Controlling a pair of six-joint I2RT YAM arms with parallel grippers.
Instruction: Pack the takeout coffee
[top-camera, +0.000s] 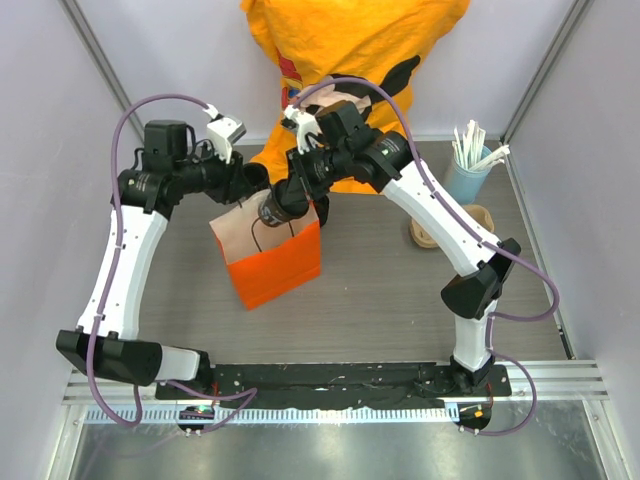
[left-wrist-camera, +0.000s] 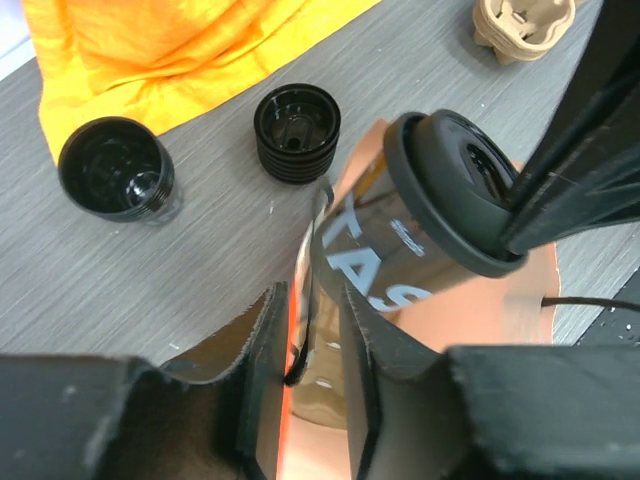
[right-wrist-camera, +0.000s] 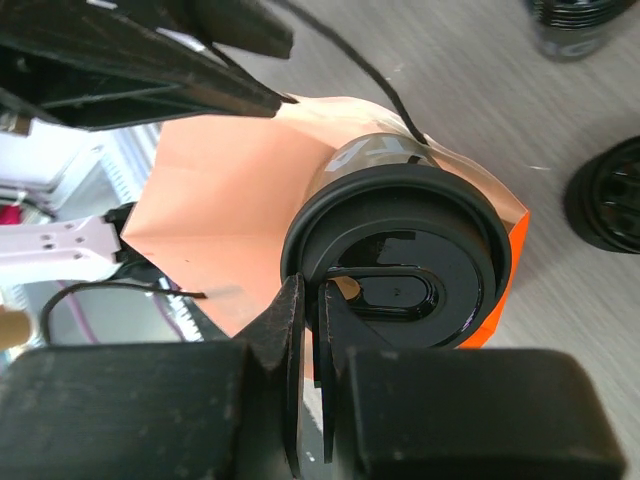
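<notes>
Writing: white capitals "TAS" on the side of the cup (left-wrist-camera: 385, 265), with the rest cut off by the rim of the bag (left-wrist-camera: 510, 300). A smaller white word above them is too small to read.
Cup: clear with a black lid (right-wrist-camera: 400, 260), tilted. Its base is inside the open mouth of the orange bag and its lid end sticks out.
Right gripper (right-wrist-camera: 312, 300): clamped on the lid's rim, one finger outside it and one on the top face.
Left gripper (left-wrist-camera: 308, 305): jaws astride the bag's rim and cord handle with a gap between them. I cannot tell whether they pinch it.
Clearest in left wrist: the print. A lid stack (left-wrist-camera: 297, 132) and a second cup (left-wrist-camera: 115, 170) sit on the table (left-wrist-camera: 200, 270) beyond the bag, near an orange cloth (left-wrist-camera: 180, 50).
Both wrist views: the lid's top face with its sip hole.
Top only: the bag stands between the arms, and both grippers meet over its mouth.
</notes>
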